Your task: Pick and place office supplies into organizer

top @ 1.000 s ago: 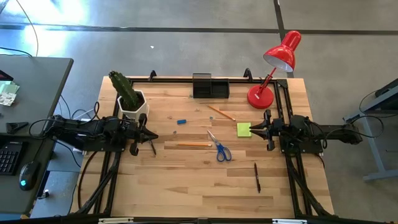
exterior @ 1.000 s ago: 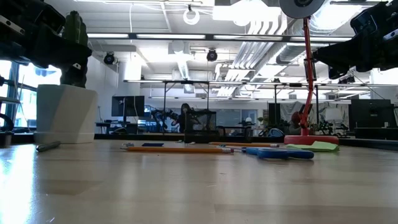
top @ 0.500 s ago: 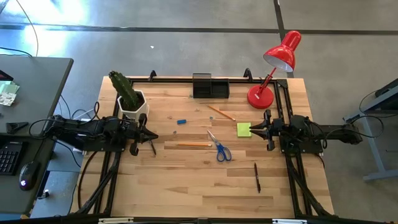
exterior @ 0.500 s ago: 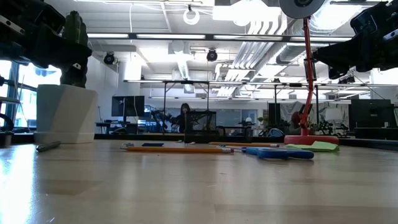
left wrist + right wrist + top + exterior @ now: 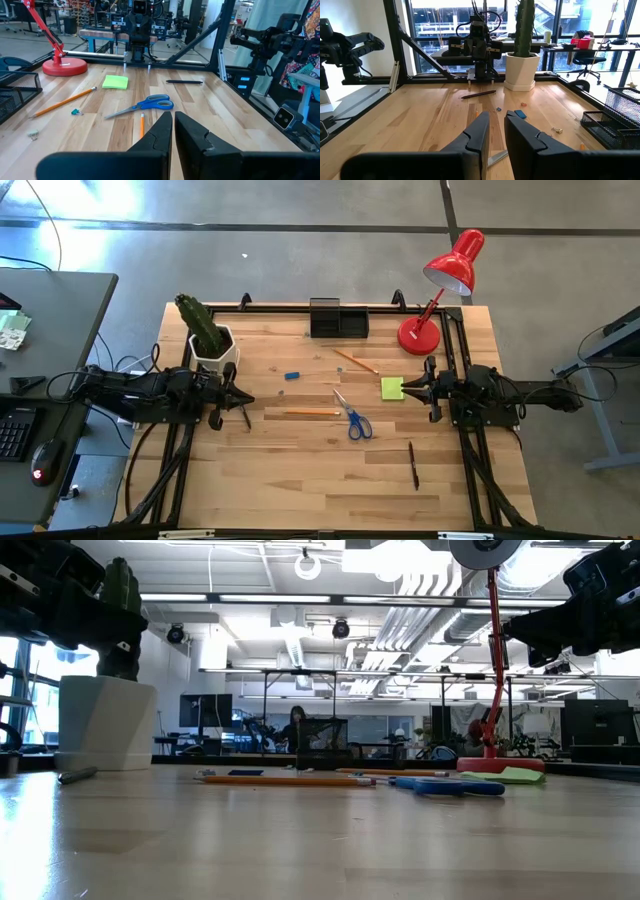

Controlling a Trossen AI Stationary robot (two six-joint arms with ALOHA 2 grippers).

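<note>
Left gripper (image 5: 243,399) fingers together, holding nothing, parked at the table's left edge beside the white pot with green cactus (image 5: 209,340). Right gripper (image 5: 412,387) slightly apart, holding nothing, at the right edge just beside the yellow-green sticky-note pad (image 5: 392,388). Looks like a start pose. Supplies lie loose mid-table: blue-handled scissors (image 5: 352,417), orange-wood pencil (image 5: 312,412), black pen (image 5: 413,464). Black mesh organizer (image 5: 338,318) at far edge, nothing visibly in it.

Blue-handled scissors (image 5: 353,417), yellow-green sticky pad (image 5: 392,388), black organizer (image 5: 338,318), red lamp (image 5: 440,288)
</note>
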